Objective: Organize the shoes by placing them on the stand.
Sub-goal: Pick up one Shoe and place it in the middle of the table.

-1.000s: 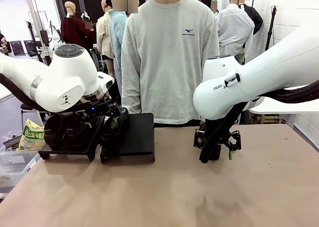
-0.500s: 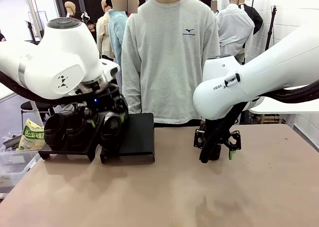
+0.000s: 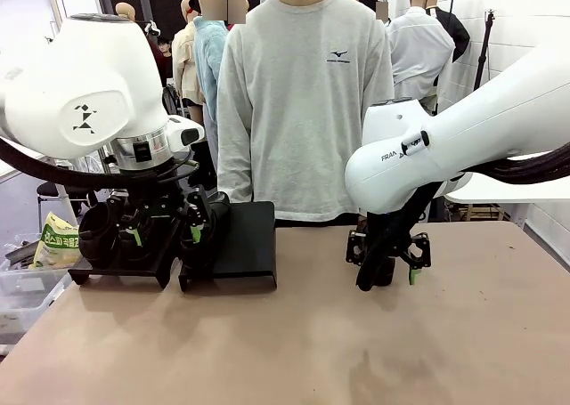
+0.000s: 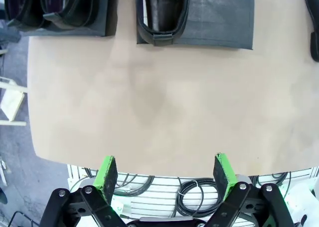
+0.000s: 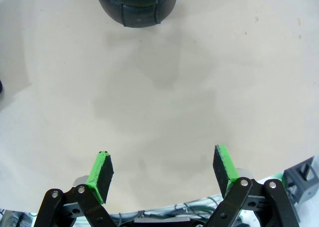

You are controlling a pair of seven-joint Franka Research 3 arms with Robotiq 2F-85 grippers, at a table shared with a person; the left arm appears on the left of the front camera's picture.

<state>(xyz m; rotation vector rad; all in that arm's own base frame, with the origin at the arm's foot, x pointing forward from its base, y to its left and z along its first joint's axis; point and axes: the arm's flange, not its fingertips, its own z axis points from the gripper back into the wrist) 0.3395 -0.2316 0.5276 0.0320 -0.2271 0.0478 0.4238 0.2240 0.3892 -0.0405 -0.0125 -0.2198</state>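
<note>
raised since the earlier frame, well clear of the stand [image 3: 240,236], jaws spread wide and holding nothing: left gripper [image 3: 163,227], wrist turned straight down over the two black platforms. seen from that wrist: three shoes [image 4: 162,10] on the stand, two on one platform, one on the other beside a bare half. lay on the tan table [image 3: 294,334] ahead of the right gripper [image 5: 162,169]: a fourth black shoe [image 5: 135,5], heel end nearest. hung low over the table near the middle, fingers pointing down, jaws equally wide and empty. judged light, glossy and somewhat pliable, likely slippery on the toe; best pinched across the ankle opening or heel collar. stood behind the table: a person in a grey sweatshirt [image 3: 303,102].
</note>
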